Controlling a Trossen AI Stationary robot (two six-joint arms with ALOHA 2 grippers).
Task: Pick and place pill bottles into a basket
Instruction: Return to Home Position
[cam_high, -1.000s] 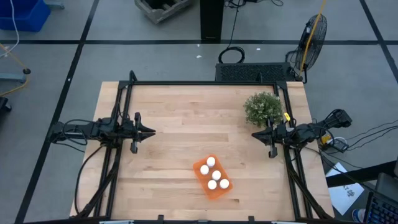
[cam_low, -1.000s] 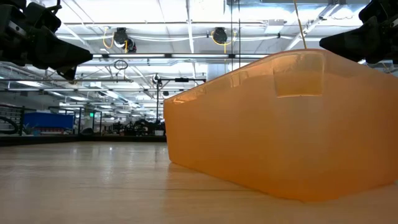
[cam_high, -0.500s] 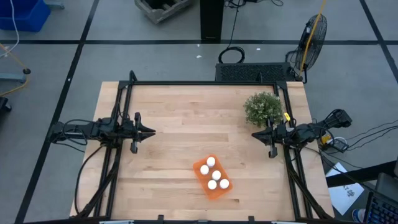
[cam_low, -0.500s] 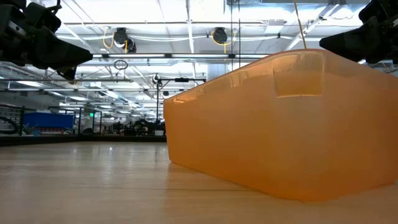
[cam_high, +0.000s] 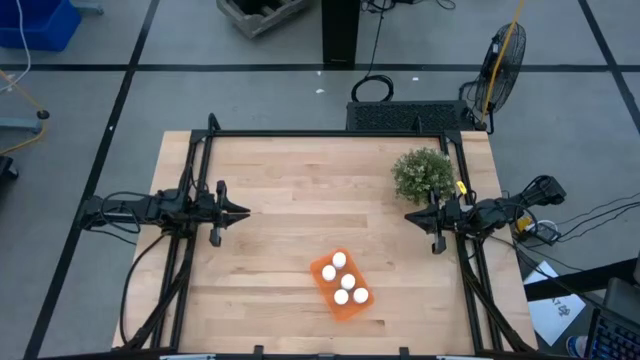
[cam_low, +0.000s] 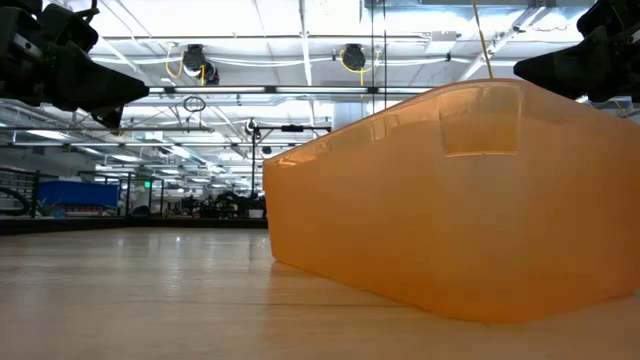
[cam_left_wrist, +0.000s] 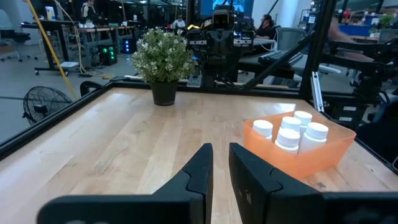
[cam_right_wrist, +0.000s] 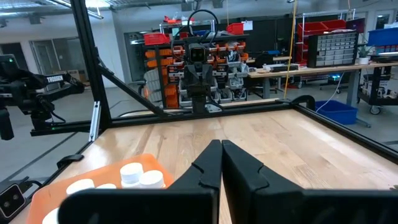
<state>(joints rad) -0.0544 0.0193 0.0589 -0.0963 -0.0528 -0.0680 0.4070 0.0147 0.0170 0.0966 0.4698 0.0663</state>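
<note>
Resting at opposite table (cam_high: 300, 180) edges, left gripper (cam_high: 243, 211) sits slightly open and right gripper (cam_high: 410, 217) sits clenched; pill bottles (cam_high: 339, 260) stand in the basket (cam_high: 347, 312).

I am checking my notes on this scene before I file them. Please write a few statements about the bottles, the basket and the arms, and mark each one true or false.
1. All five pill bottles are inside the basket. True.
2. The left end effector and the right end effector are both apart from the basket. True.
3. The plant touches the basket. False: it stands well away from the basket, close to the right end effector.
4. The left end effector holds a bottle. False: it holds nothing.
</note>
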